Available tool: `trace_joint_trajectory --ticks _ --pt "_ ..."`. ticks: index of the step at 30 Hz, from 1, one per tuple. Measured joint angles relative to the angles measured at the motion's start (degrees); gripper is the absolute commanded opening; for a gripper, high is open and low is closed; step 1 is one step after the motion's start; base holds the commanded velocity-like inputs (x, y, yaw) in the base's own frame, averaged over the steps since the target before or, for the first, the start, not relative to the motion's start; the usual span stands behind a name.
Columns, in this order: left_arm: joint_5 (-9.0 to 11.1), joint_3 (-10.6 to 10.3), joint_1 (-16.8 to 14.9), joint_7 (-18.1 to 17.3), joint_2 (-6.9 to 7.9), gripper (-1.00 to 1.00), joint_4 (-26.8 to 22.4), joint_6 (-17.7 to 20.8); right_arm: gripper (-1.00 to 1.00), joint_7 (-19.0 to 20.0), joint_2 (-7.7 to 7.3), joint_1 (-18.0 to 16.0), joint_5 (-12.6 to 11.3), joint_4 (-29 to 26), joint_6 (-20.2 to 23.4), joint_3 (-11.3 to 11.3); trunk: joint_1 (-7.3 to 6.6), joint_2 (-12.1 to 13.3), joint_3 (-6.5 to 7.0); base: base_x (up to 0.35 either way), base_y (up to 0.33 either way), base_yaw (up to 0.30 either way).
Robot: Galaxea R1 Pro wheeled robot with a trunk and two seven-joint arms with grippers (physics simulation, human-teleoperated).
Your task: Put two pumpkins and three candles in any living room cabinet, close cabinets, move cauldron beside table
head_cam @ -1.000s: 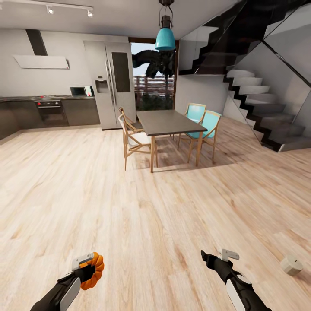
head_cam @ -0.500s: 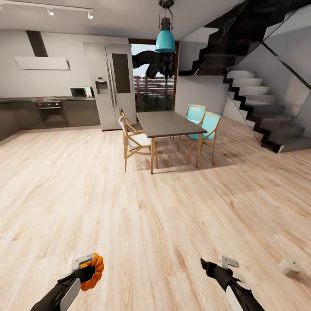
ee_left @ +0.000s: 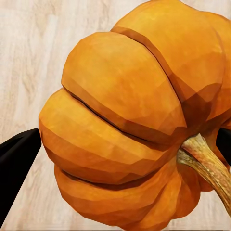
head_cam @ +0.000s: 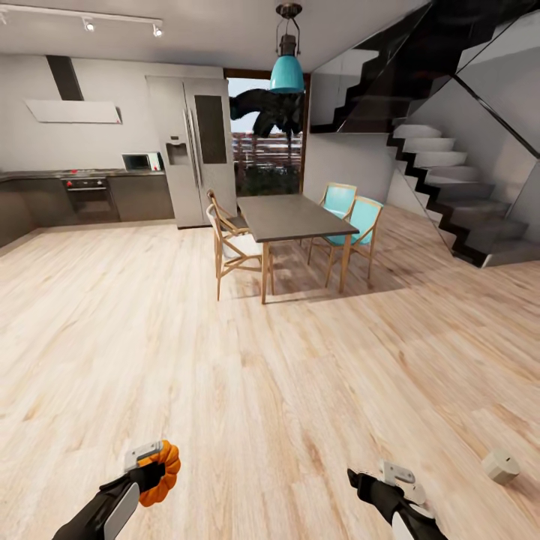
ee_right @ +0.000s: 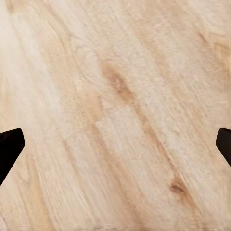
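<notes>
While I carry the small round orange pumpkin with ribbed sides and a short tan stem (ee_left: pixel 130 125), the left gripper (head_cam: pixel 150 469) is clamped on it, its dark fingers (ee_left: pixel 14 163) pressed against opposite flanks, low at my left over the pale plank floor (head_cam: pixel 262 390); seen from the wrist, the stem points off to one side, so the fruit sits tilted in the grasp. On the other side the right gripper (head_cam: pixel 375 480) holds nothing, its fingertips (ee_right: pixel 9 144) set wide apart over bare boards; just beyond it a short stubby off-white candle (head_cam: pixel 500 466) lies on the floor, apart from the arm. Farther off stand the dark-topped dining table (head_cam: pixel 292 214) with its turquoise and wooden chairs, the steel fridge (head_cam: pixel 191 146) and the staircase (head_cam: pixel 457 187); no dark brown cabinet is in front of me, so I judge I have yet to turn toward it. My worry is the pumpkin: its sides are rounded and ribbed, the hold is off-axis, and a sharp turn of the base could let it roll out of the fingers and away across the floor. The candle is a second hazard; a wheel or the lowered right arm could knock it rolling out of reach.
</notes>
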Motion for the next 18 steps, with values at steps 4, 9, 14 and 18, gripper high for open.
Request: trace_joint_trajectory --ticks 4,9,14,18 --pt "0.00 0.00 -0.08 -0.05 0.03 -1.00 0.01 0.97 1.00 -2.35 0.00 0.02 0.13 2.53 -0.13 0.03 -0.88 1.60 0.72 0.000 0.000 0.000" --pt "-0.10 0.00 -0.15 -0.13 0.07 -1.00 0.01 3.06 1.00 -3.45 0.01 0.02 0.14 3.18 -1.29 0.02 -1.98 3.61 1.62 0.000 0.000 0.000" --pt "-0.29 -0.01 -0.27 -0.14 0.08 -1.00 0.02 7.66 1.00 -3.61 0.01 0.02 0.14 3.34 -1.53 0.00 -3.08 5.62 2.51 0.000 0.000 0.000" --pt "-0.42 0.00 -0.30 -0.13 0.08 -1.00 0.00 8.79 1.00 -3.62 0.03 0.02 0.14 3.35 -1.57 0.00 -3.95 7.22 3.23 0.000 0.000 0.000"
